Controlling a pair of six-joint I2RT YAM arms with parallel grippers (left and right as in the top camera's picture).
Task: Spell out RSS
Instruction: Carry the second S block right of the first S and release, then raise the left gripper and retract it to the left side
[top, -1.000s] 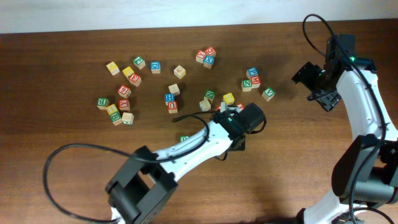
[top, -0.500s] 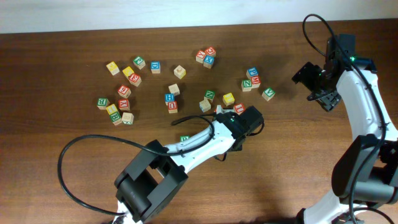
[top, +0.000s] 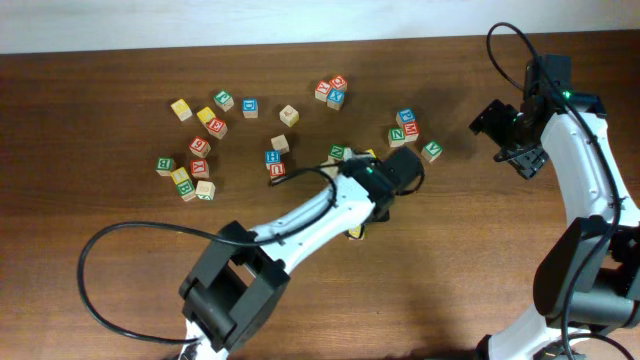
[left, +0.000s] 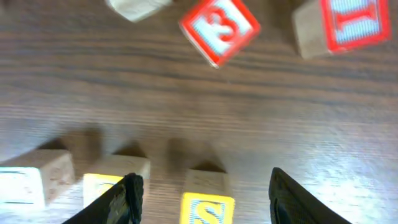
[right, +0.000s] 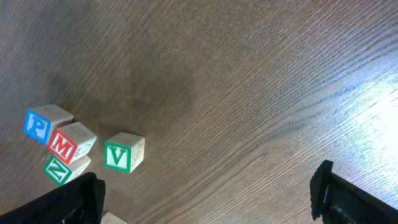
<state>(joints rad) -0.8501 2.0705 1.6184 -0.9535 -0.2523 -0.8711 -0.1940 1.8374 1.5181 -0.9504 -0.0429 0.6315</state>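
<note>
The table (top: 100, 260) is dark wood, with small letter cubes (top: 250, 107) scattered over its far half, from left of centre to right of centre.

The left arm (top: 310, 215) reaches from the near edge diagonally to mid-table, its head over the cubes just right of centre. The right arm (top: 585, 170) stands along the right edge, bent back toward the far right corner.

The left claw (left: 204, 186) is spread wide, its fingers (left: 127, 199) above the table. The S cube (left: 208, 205), yellow-faced, shows between them with wood showing on both sides, so it is not gripped. A yellow cube (left: 109, 183), its letter hidden, lies just beside the left finger, and a pale cube (left: 34, 186) lies further out. Ahead lie a red-bordered cube (left: 219, 28), turned cornerwise, and a second red cube (left: 348, 25).

The right claw (right: 208, 186) is also fully spread and holds nothing, above bare wood. Off to its side lie the blue P (right: 40, 124), red M (right: 71, 144) and green N (right: 62, 168), touching, with the green V (right: 124, 155) just beside them.

From overhead many of the letters are too small to read, so the other two task cubes cannot be picked out.
</note>
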